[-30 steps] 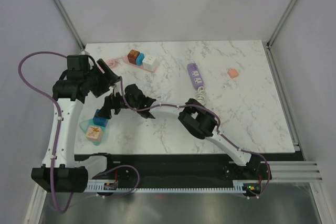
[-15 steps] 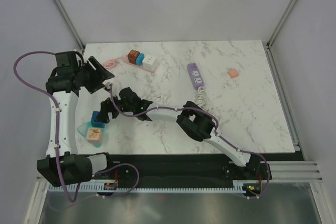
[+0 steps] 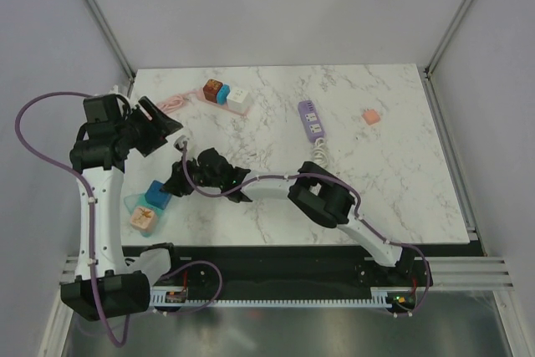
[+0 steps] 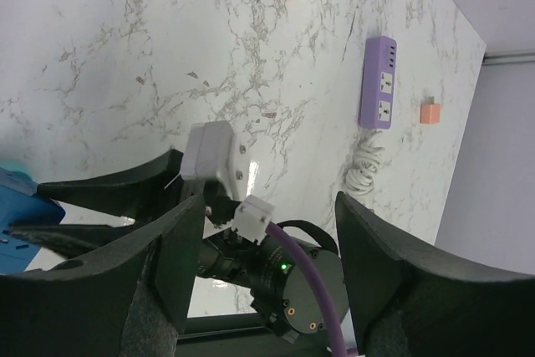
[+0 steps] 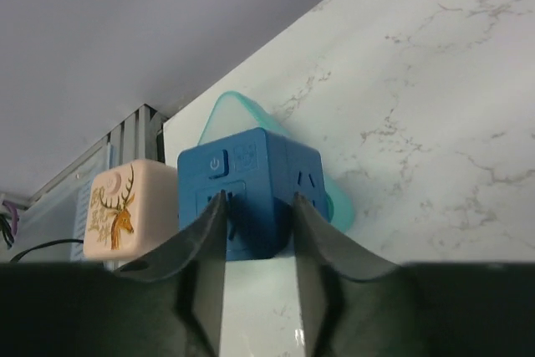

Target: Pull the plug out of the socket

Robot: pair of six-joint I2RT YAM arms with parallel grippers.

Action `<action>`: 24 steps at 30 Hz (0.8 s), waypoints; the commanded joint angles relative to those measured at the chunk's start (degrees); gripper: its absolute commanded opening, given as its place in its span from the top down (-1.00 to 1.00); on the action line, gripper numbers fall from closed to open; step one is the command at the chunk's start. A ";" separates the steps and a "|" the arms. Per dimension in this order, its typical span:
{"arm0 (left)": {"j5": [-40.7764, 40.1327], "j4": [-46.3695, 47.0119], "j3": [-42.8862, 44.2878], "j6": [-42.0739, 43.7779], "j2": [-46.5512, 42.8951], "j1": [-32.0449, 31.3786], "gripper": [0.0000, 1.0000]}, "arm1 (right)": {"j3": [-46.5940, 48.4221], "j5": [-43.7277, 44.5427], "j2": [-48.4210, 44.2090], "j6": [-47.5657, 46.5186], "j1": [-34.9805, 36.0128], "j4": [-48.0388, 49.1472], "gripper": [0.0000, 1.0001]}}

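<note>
A blue socket cube (image 3: 157, 194) sits near the table's front left, on a teal triangular piece (image 3: 128, 203). A peach cube with a deer drawing (image 3: 142, 216), which looks like the plug, abuts it. In the right wrist view my right gripper (image 5: 257, 198) is closing, its fingertips pressed on the near side of the blue socket cube (image 5: 251, 160). The peach cube (image 5: 125, 206) is on its left and the teal piece (image 5: 230, 114) behind. My left gripper (image 3: 170, 128) hangs above and behind the cubes, open (image 4: 269, 202) with nothing between its fingers.
A purple power strip (image 3: 310, 119) with a coiled white cord (image 3: 320, 150) lies right of centre. A small orange block (image 3: 370, 114) is further right. Red, blue and white cubes (image 3: 226, 92) on a pink strip sit at the back.
My right gripper has partly closed on the blue socket cube. The cubes have shifted slightly toward the front left. The left gripper has barely moved.
</note>
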 commanded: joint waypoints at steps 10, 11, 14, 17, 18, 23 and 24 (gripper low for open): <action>3.08 0.22 -2.83 0.28 -4.40 0.15 -0.41 | -14.79 11.52 -11.47 -6.22 1.01 -7.52 0.56; 3.08 0.05 -2.83 0.54 -4.75 0.15 -0.41 | -15.50 11.44 -11.91 -5.96 1.01 -7.00 0.56; 2.12 -2.32 -1.60 1.07 -4.84 0.15 -0.41 | -18.05 12.22 -13.49 -4.30 0.66 -6.47 0.47; 1.68 -5.57 -1.95 3.61 -6.24 0.07 -0.42 | -18.76 12.75 -14.38 -1.66 -0.74 -6.47 0.24; 0.89 -6.45 -3.08 4.58 -7.64 0.24 -0.42 | -18.32 13.02 -14.64 1.30 -1.10 -7.25 0.11; 3.34 -7.52 -7.04 2.22 -13.28 0.42 -0.44 | -18.14 9.34 -15.87 10.03 -3.73 -8.24 -0.56; 2.04 -7.43 -7.48 1.69 -14.67 0.33 -0.44 | -18.23 8.80 -16.65 10.56 -3.82 -8.49 -0.59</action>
